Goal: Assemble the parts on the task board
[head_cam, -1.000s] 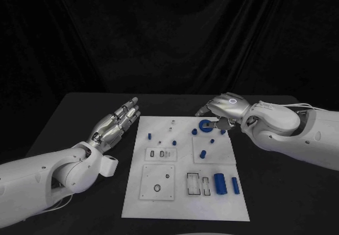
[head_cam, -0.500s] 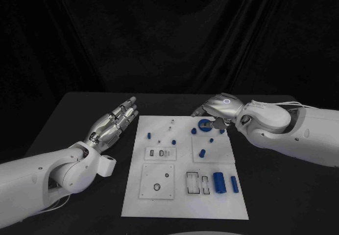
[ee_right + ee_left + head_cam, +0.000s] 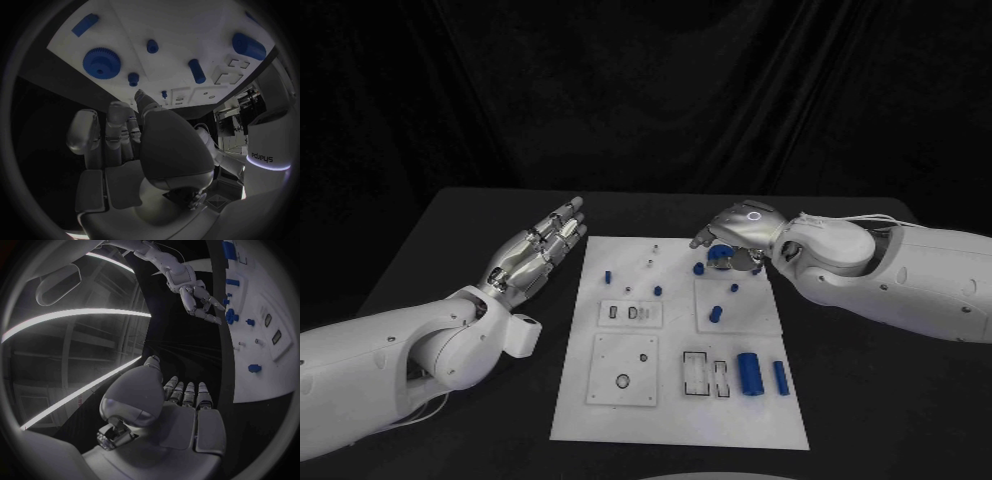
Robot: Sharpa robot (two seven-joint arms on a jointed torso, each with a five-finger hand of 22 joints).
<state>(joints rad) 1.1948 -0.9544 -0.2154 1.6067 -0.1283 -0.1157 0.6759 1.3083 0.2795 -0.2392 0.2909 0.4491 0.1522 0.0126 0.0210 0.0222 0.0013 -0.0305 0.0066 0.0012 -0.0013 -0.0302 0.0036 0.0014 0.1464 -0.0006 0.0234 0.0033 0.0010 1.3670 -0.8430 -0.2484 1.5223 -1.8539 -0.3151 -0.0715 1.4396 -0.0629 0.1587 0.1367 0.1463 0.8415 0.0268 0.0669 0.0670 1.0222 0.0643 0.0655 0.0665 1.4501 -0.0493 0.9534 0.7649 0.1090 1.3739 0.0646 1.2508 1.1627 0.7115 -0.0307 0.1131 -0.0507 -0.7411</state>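
White and flat, the task board (image 3: 678,400) lies in the middle of the black surface (image 3: 444,240), its long sides running from the near edge toward the far edge. Small blue parts are spread over it. A blue gear (image 3: 102,62) sits by the board's far right corner, right under the right robot hand (image 3: 740,228); in the right wrist view the gear lies bare on the board with no finger on it, and the fingers (image 3: 119,117) are only loosely bent and held apart, so this robot hand grips nothing. A short blue peg (image 3: 698,268) stands just beside the gear on the board's far half, and two more blue pegs (image 3: 733,289) and (image 3: 714,314) follow toward the near edge on a raised square panel. A large blue cylinder (image 3: 749,373) and a slimmer blue bar (image 3: 779,376) lie side by side close to the board's right edge, next to two rectangular cut-outs (image 3: 695,373). Another blue peg (image 3: 606,276) stands near the board's left edge, on the far half.

Off the board's left edge the left robot hand (image 3: 538,248) hovers above the surface with its palm turned inward and its fingers (image 3: 187,395) stretched out straight, side by side, holding nothing and touching nothing. The left wrist view shows the right robot hand (image 3: 203,304) poised over the gear (image 3: 230,316) at the board's far end.
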